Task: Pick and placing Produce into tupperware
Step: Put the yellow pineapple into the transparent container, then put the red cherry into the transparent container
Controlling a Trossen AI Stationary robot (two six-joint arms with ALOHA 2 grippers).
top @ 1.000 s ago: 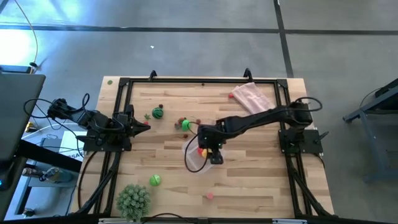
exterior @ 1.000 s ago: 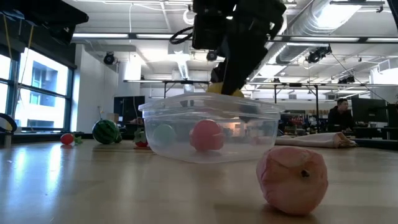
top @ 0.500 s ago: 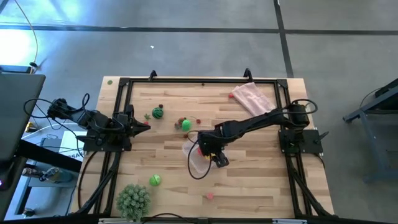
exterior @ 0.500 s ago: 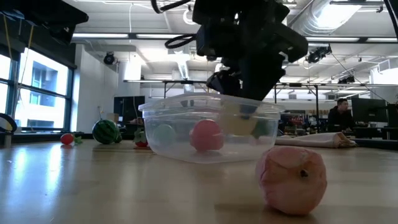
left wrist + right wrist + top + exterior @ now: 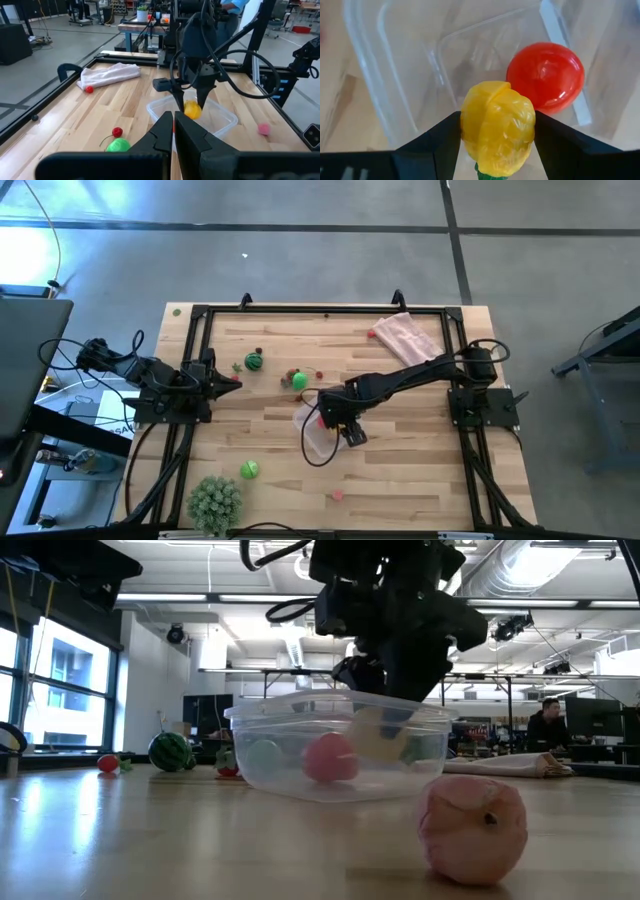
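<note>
My right gripper (image 5: 335, 422) is shut on a yellow toy produce piece (image 5: 497, 125) and reaches down into the clear tupperware (image 5: 315, 435). The tupperware stands at the table's middle, and a red round piece (image 5: 546, 77) lies on its floor. In the low view the yellow piece (image 5: 375, 740) shows through the tupperware wall (image 5: 290, 755). Loose produce lies on the table: a dark-striped green piece (image 5: 253, 362), a green one (image 5: 298, 380), another green one (image 5: 248, 470) and a pink one (image 5: 338, 495). My left gripper (image 5: 232, 382) waits shut at the left edge. My right gripper pinches the yellow piece by its two opposite sides (image 5: 470, 125), one finger (image 5: 437, 142) on each side. The fingers come from above, pointing down into the tupperware (image 5: 220, 117). The piece (image 5: 191, 109) sits below the rim; whether it touches the floor I cannot tell.
A pink cloth (image 5: 405, 335) lies at the far right, with a small red piece (image 5: 372, 334) beside it. A spiky pale-green ball plant (image 5: 215, 502) stands at the near left corner. A black frame (image 5: 320, 310) borders the table. A person (image 5: 548, 725) sits far behind.
My right gripper has come down from above the tupperware's rim into it, carrying the yellow piece below the rim while staying shut on it. Most of the descent happened in the first half second. The tupperware and the other produce have stayed put.
</note>
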